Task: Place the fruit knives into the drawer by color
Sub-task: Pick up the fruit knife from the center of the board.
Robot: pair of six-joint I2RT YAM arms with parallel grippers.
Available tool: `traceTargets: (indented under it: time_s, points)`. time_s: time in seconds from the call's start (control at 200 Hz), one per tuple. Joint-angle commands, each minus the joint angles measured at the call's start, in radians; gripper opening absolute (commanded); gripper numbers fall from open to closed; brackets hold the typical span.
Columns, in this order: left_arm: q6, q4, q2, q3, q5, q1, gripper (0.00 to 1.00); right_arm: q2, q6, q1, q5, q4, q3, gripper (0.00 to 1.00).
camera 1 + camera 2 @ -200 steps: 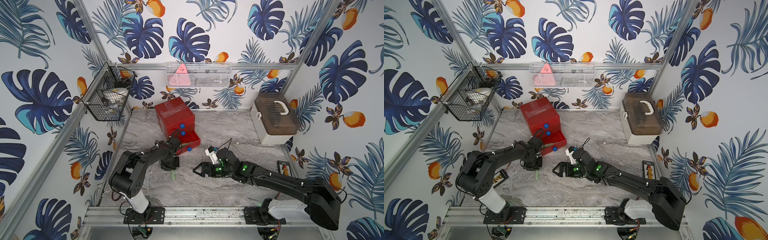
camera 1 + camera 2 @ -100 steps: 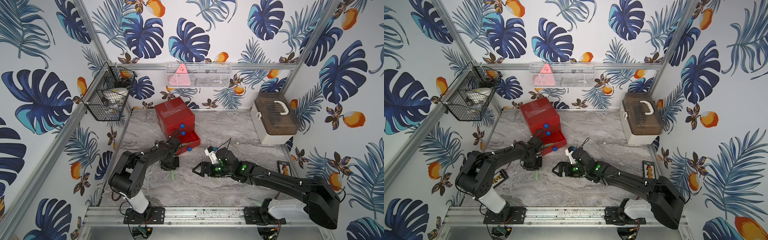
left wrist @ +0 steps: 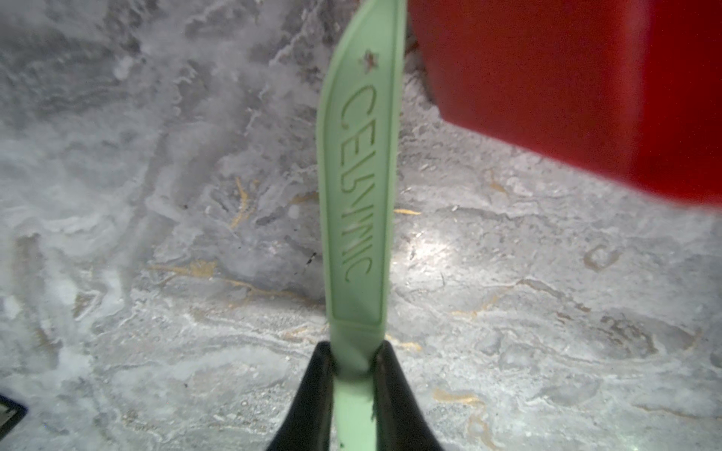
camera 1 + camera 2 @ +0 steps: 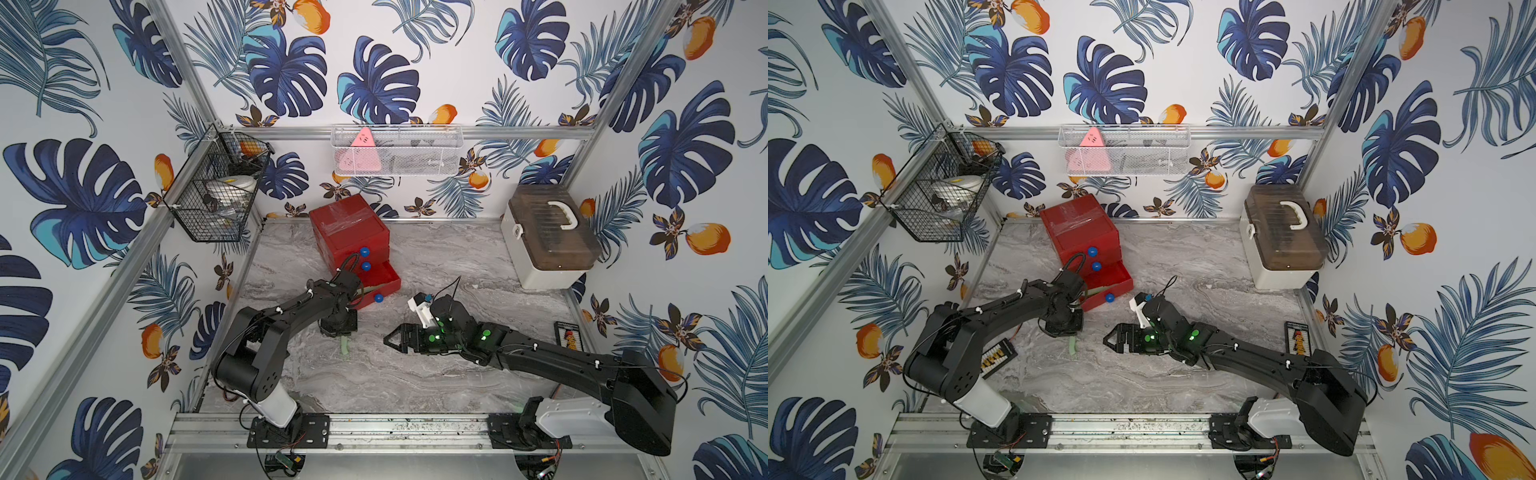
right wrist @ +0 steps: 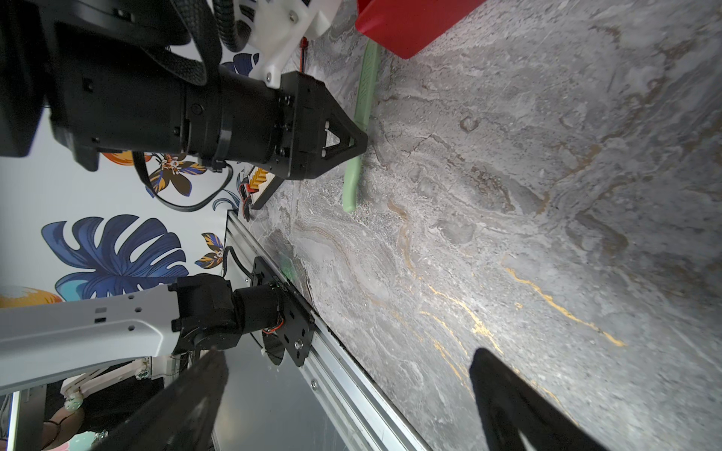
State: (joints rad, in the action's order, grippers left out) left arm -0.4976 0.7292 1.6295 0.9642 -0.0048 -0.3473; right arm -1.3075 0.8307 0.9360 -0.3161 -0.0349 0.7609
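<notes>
Pinching a mint-green fruit knife (image 3: 357, 195) at the narrow neck where blade meets handle, the left gripper (image 3: 353, 359) is clenched on it, low over the grey marble-patterned tabletop (image 4: 415, 374). Whether the knife touches the surface cannot be told. In a top view, the knife sits at six o'clock from the glossy red drawer chest (image 4: 349, 232), whose bottom drawer (image 4: 382, 276) is pulled out. It is thin, matte plastic with moulded lettering and a slight curve. It is probably light and fairly stiff, and apt to pivot in so narrow a pinch. The right gripper (image 5: 347, 353) hangs spread wide and empty, at the knife's three o'clock.
</notes>
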Motion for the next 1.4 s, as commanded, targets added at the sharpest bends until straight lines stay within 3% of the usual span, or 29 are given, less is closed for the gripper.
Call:
traceTargets:
  time_s: [0.0,0.46,0.66,0.926,1.131,1.391]
  points:
    - [0.007,0.008,-0.007,-0.015,-0.008,0.002,0.0,-0.005,0.012,0.001,-0.006,0.031,0.0,1.0]
    - [0.057,0.028,-0.062,-0.054,0.005,-0.008,0.0,0.022,0.032,-0.017,0.017,0.031,-0.04,1.0]
    - [0.098,0.066,-0.079,-0.042,-0.023,-0.094,0.0,0.078,0.053,-0.07,0.005,0.032,-0.097,1.0]
    - [0.157,0.087,0.032,0.082,-0.065,-0.266,0.0,0.122,0.121,-0.151,-0.047,0.095,-0.186,1.0]
    - [0.27,0.101,0.166,0.225,-0.09,-0.325,0.0,0.136,0.151,-0.174,-0.058,0.111,-0.21,1.0]
    - [0.44,0.165,0.253,0.421,-0.265,-0.38,0.0,0.206,0.268,-0.26,-0.084,0.207,-0.334,1.0]
